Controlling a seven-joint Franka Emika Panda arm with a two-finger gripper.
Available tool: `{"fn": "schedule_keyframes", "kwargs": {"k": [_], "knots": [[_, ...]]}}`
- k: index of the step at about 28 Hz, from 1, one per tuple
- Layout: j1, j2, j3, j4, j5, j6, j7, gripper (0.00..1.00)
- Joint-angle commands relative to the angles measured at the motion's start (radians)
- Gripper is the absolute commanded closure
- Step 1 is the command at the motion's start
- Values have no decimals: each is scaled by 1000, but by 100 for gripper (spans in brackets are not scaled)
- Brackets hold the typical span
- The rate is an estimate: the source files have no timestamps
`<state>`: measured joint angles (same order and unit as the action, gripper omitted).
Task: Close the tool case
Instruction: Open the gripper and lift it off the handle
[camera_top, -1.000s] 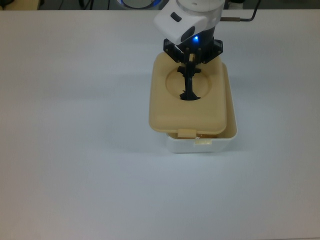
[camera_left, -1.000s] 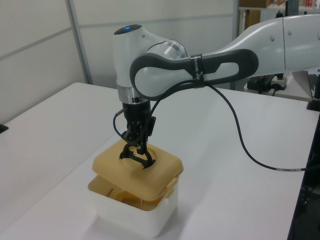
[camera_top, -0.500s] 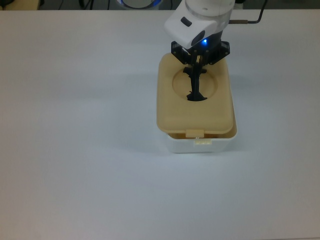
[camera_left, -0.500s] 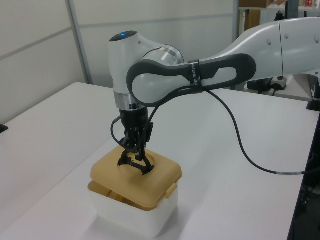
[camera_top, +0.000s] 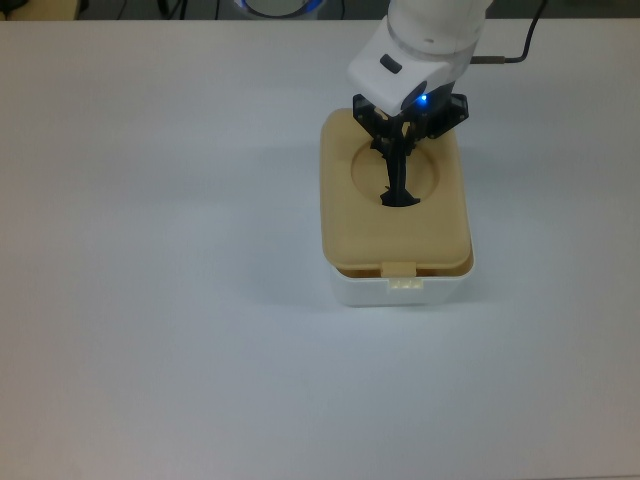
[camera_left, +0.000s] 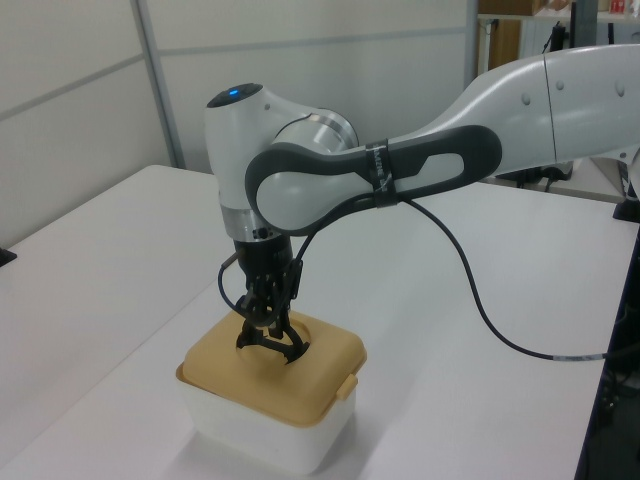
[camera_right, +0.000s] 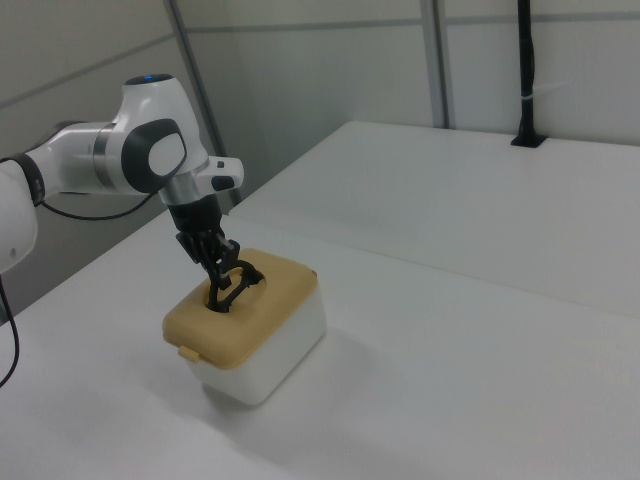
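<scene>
Your gripper (camera_top: 398, 172) is pinching the black handle (camera_left: 271, 340) in the beige lid (camera_top: 394, 215), which sits level on the white tool case (camera_top: 400, 290) right of centre in the top view, on the table (camera_top: 160, 260).

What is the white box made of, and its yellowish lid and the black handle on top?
The white rectangular box looks like smooth, slightly see-through plastic with rounded moulded corners. Its beige lid seems matte plastic too, with a moulded round dip and clip tab. The thin black handle is probably plastic, though it might be metal. The gripper holds it.
</scene>
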<state>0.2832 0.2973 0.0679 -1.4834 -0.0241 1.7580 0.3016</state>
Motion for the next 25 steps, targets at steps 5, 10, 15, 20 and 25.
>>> {"fn": "schedule_keyframes", "kwargs": {"k": [5,10,15,20,25], "knots": [[1,-7,-11,8,-13,-17,10,0],[-13,-23,-17,32,-7,-25,10,0],[-32,-56,-20,35,-25,-47,7,0],[-84,-134,-36,34,-36,-141,-59,0],[-171,-207,-37,32,-23,-270,-191,0]]}}
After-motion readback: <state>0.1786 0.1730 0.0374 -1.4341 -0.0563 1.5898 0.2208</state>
